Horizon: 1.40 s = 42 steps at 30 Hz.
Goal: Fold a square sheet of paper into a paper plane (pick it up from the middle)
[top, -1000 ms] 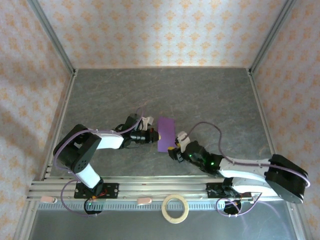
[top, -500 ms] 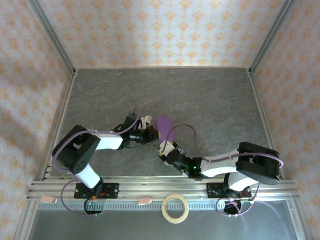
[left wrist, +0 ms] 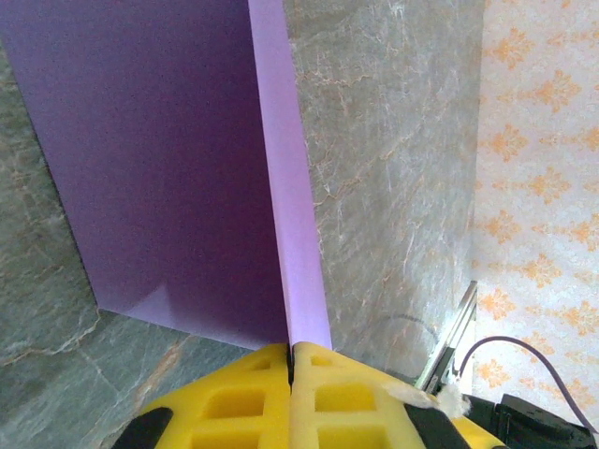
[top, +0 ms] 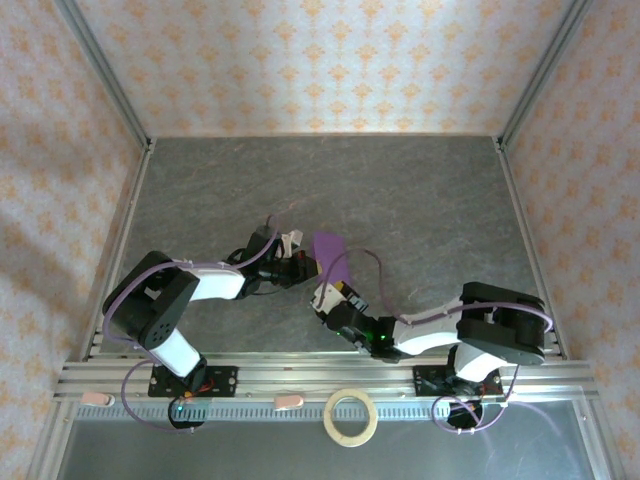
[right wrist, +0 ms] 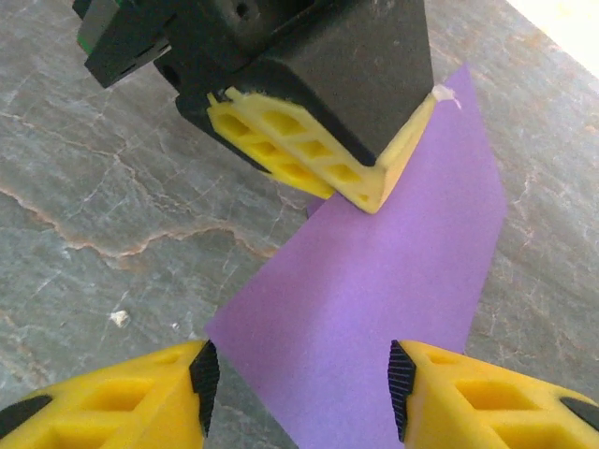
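The square sheet of paper [top: 330,253] is purple and folded over, standing tilted above the grey table. In the left wrist view its dark panel [left wrist: 159,159] and a lighter strip run away from my left gripper [left wrist: 292,354], which is shut on the paper's edge. From above, the left gripper [top: 307,268] sits at the paper's left side. My right gripper [top: 325,298] is just in front of the paper. In the right wrist view the paper [right wrist: 374,281] reaches down between the right gripper's [right wrist: 299,376] open fingers, with a gap on each side. The left gripper [right wrist: 328,159] pinches the paper's left edge.
A tan tape ring [top: 351,417] lies on the metal shelf in front of the arm bases. The right arm's forearm [top: 440,330] lies low along the table's near edge. Grey table surface [top: 400,190] stretches behind the paper to the patterned walls.
The right arm has folded back and swung its gripper left, to the paper's near edge. The paper has tipped and looks narrower from above. The left gripper has kept its grip.
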Each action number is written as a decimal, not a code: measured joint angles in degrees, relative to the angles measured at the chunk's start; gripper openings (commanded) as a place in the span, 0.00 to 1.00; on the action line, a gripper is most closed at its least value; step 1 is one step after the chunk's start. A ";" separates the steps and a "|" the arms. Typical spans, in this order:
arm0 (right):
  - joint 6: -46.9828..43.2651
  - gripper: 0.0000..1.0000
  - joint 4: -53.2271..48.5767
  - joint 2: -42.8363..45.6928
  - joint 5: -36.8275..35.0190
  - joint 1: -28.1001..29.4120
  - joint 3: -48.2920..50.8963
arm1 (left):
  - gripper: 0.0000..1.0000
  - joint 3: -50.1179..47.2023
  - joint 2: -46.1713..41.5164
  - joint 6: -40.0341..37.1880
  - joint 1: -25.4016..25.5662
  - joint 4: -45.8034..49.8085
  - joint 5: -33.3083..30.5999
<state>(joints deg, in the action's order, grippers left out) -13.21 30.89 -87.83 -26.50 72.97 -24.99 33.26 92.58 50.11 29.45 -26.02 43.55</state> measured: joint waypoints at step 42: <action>-0.02 0.00 4.57 -0.92 0.94 -0.44 0.02 | 0.37 0.02 -0.31 -0.48 0.00 1.25 -0.81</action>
<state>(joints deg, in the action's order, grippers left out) -13.23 35.46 -88.75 -25.56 72.53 -24.97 33.28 92.27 49.63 29.45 -24.77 42.74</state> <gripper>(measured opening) 0.043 0.255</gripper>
